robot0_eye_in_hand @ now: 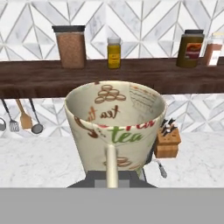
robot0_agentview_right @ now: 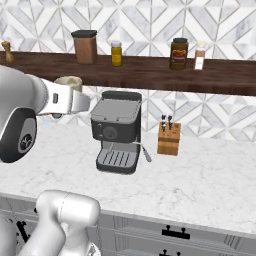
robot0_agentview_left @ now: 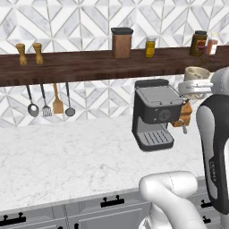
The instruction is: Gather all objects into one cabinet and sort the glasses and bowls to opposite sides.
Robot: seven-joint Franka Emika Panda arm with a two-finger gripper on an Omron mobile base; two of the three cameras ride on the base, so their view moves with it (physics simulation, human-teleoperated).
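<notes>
My gripper (robot0_agentview_left: 196, 87) is shut on a cream cup (robot0_agentview_left: 197, 73) printed with brown and red lettering, held upright in the air above the coffee machine. From the right base view the cream cup (robot0_agentview_right: 68, 82) pokes up just behind the white hand of the gripper (robot0_agentview_right: 66, 103), level with the wooden shelf's underside. The hand view looks straight at the cream cup (robot0_eye_in_hand: 116, 120); the pale handle on its near side runs down between my fingertips. My fingertips show in front of the cup, closed on its handle. The cabinet and the bowls are out of view.
A black coffee machine (robot0_agentview_right: 117, 131) stands on the marble counter (robot0_agentview_left: 67, 156) under the cup, with a wooden knife block (robot0_agentview_right: 168, 138) to its right. The dark wooden shelf (robot0_agentview_right: 150, 72) carries a brown canister (robot0_agentview_right: 84, 46) and jars. Utensils (robot0_agentview_left: 49, 100) hang at left. Grey drawers (robot0_agentview_left: 112, 208) run below.
</notes>
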